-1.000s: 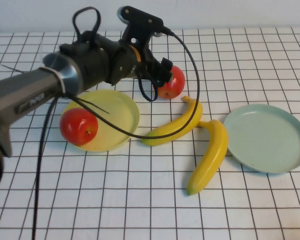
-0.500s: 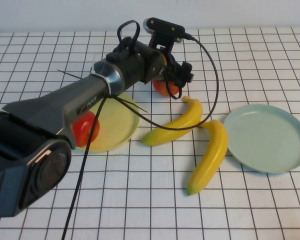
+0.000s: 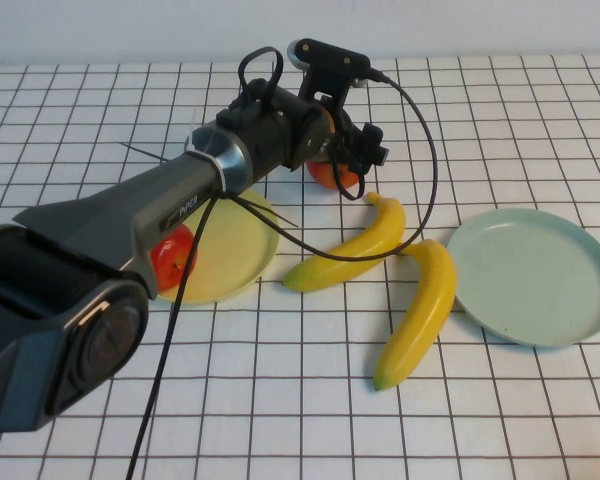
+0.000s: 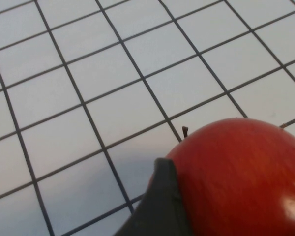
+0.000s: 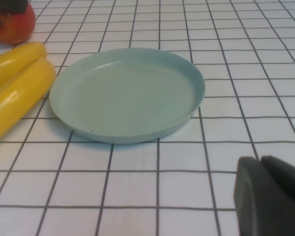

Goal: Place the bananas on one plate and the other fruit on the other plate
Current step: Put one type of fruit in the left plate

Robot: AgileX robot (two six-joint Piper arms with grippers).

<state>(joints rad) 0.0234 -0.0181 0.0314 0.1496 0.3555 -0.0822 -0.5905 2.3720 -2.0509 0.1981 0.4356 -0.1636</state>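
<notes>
- High view: your left gripper (image 3: 348, 165) straddles the loose apple (image 3: 332, 176) at the yellow plate's (image 3: 242, 240) one o'clock
- Right gripper (image 5: 268, 189) waits shut, near the blue plate (image 5: 179, 105)

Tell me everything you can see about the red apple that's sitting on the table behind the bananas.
The red apple is round, glossy and smooth, red shading to orange, plastic-looking, with a short dark stem pointing up. It sits upright on the checked table, off both plates, just behind the tip of the nearer banana. The left gripper is down over it and hides much of it from above; one dark finger lies against its side. Whether the jaws have closed on it cannot be told.
</notes>
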